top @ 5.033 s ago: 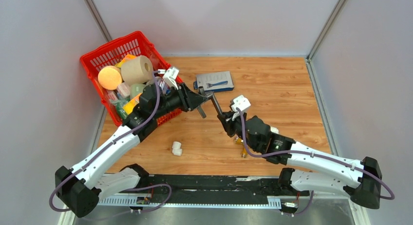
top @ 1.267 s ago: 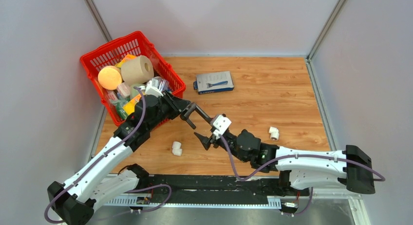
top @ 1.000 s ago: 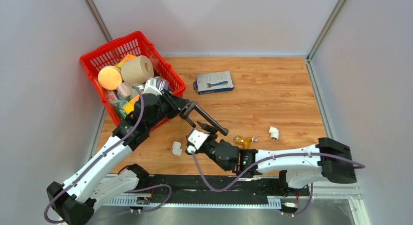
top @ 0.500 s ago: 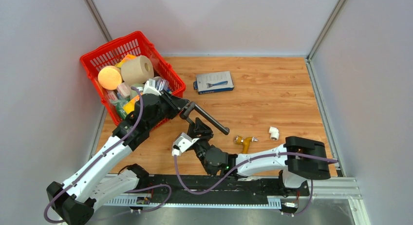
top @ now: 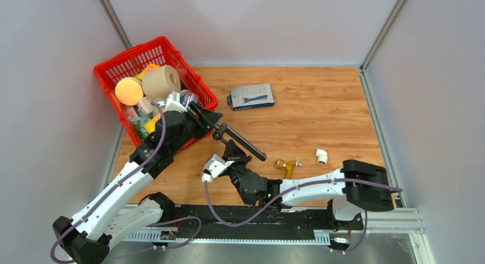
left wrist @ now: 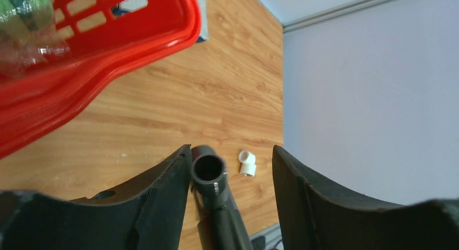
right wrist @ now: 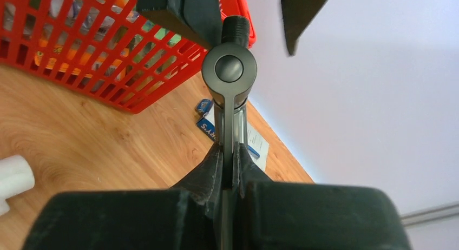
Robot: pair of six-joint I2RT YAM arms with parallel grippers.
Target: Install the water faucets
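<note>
The dark grey faucet (top: 245,145) hangs slantwise above the table's middle front. My right gripper (top: 233,152) is shut on it from below. In the right wrist view the fingers (right wrist: 216,169) pinch the flat stem under the faucet's round head (right wrist: 229,68). My left gripper (top: 217,126) is at the faucet's upper end, next to the basket. In the left wrist view its jaws stand wide open around the faucet's open tube end (left wrist: 208,169), which lies against the left finger (left wrist: 162,190).
A red basket (top: 197,88) full of toiletries stands at the back left, close behind the left gripper. A blue razor pack (top: 251,96) lies mid-back. A brass fitting (top: 286,166) and a white elbow fitting (top: 322,156) lie front right. Another white elbow (right wrist: 11,182) lies under the right wrist.
My right arm has swung left across the front of the table and come up under the faucet. The left arm and the faucet have shifted left and turned.
</note>
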